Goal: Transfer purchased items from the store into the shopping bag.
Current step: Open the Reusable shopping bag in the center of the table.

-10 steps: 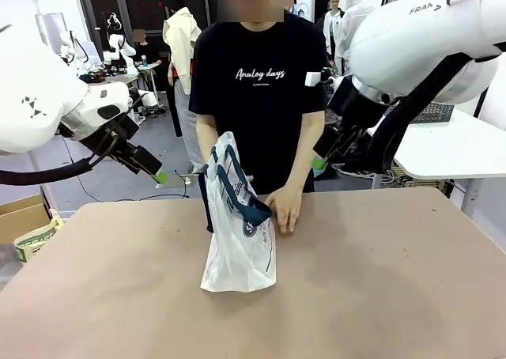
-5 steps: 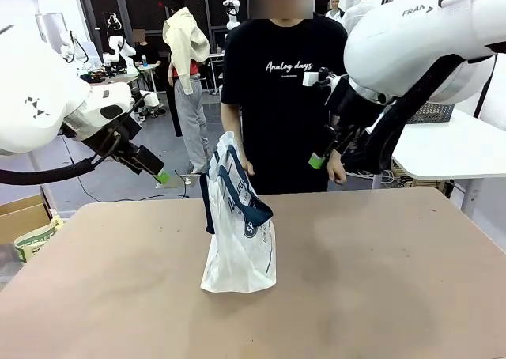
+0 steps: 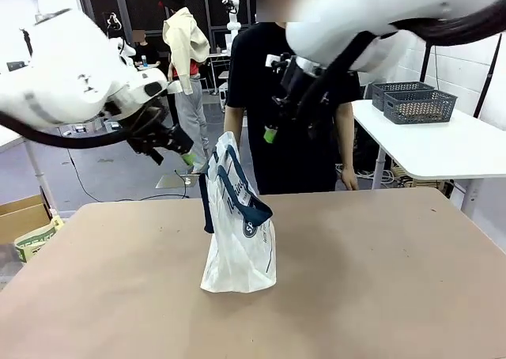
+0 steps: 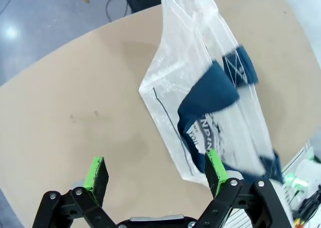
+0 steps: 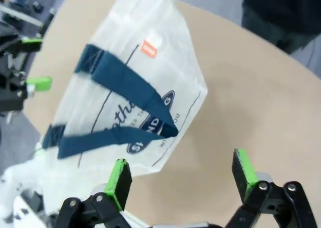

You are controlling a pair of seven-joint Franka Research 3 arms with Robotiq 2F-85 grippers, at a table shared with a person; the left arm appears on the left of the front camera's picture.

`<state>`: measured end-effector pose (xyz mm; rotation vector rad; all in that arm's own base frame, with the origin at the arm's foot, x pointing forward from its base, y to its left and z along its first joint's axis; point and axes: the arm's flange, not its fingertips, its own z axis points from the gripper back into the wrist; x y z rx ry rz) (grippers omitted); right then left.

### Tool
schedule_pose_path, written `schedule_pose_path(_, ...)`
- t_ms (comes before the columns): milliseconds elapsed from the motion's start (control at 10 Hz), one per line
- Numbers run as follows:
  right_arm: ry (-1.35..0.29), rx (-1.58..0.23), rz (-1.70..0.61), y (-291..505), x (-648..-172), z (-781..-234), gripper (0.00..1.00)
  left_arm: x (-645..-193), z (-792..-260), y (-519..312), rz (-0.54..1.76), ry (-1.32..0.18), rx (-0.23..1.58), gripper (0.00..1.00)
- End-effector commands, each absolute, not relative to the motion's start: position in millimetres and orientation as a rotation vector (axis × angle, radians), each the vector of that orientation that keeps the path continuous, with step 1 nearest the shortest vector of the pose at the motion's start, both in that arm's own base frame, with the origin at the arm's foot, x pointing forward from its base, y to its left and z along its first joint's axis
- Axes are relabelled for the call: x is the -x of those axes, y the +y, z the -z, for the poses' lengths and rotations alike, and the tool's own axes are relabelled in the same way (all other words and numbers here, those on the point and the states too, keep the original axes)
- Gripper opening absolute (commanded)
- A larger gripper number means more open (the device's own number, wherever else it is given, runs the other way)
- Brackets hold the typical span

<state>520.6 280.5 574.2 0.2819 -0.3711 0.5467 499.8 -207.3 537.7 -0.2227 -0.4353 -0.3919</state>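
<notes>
While the shopping bag (image 3: 237, 240) stands upright, my open left hand (image 4: 156, 168) hovers beside its top, open right hand (image 5: 183, 175) opposite.

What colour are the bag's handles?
Navy blue strap handles; right wrist view shows them best.

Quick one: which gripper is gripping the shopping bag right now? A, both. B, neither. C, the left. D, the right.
B: the left gripper and the right gripper are both open in the air with nothing clamped between their fingers, while the bag stands on the table.
</notes>
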Motion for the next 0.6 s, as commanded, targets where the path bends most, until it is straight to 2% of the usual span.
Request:
schedule_pose_path(0,-0.315,-0.243,-0.489,310.8,-551.0,-590.3,1.0,-520.9,-553.7,-229.2,0.325,-0.398,0.228,1.0)
schedule_pose_path(100,-0.342,-0.223,-0.529,309.4,-552.3,-586.1,1.0,-523.7,-555.9,-228.8,0.343,-0.415,0.261,1.0)
schedule_pose_path(200,-0.348,-0.264,-0.512,295.4,-534.2,-577.3,1.0,-510.2,-542.6,-218.7,0.354,-0.414,0.228,1.0)
schedule_pose_path(500,-0.345,-0.25,-0.51,305.3,-544.8,-580.5,1.0,-517.8,-547.3,-227.7,0.346,-0.407,0.24,1.0)
